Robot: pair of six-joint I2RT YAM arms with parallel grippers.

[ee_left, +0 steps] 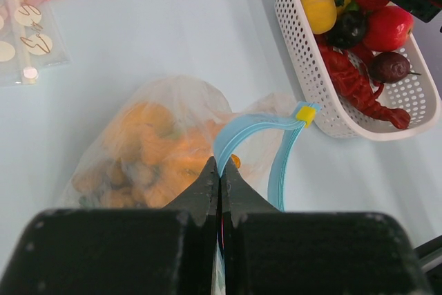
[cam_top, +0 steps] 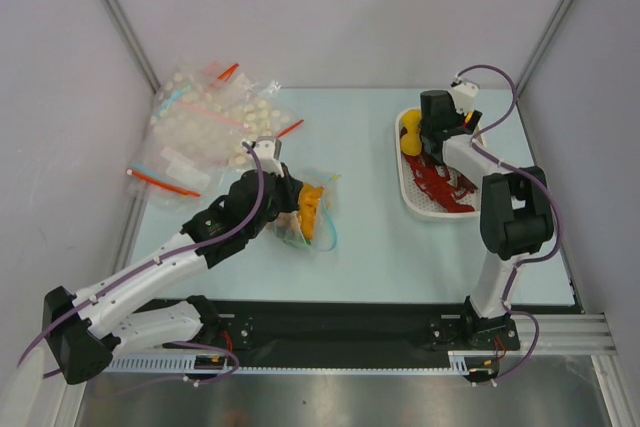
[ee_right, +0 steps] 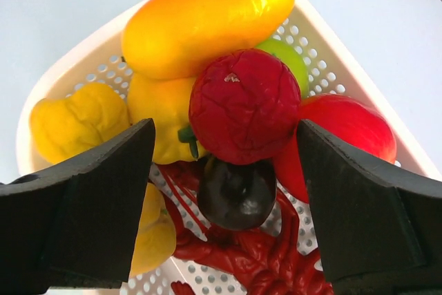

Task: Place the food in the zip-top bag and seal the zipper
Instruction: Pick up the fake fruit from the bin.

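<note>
- Left pincer [ee_left: 219,170] pinches the light blue zipper [ee_left: 242,129] of the clear floppy zip-top bag [ee_left: 159,136], left of the white perforated tray [ee_right: 324,53]: hold the mouth lifted.
- Right pincer [ee_right: 224,150] gapes wide over the wrinkled red toy fruit [ee_right: 245,105] in that tray: descend centred.

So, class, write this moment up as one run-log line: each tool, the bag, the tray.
left tool: shut on zipper | zip-top bag: orange food inside, mouth open | right tool: open over red fruit in tray
</note>
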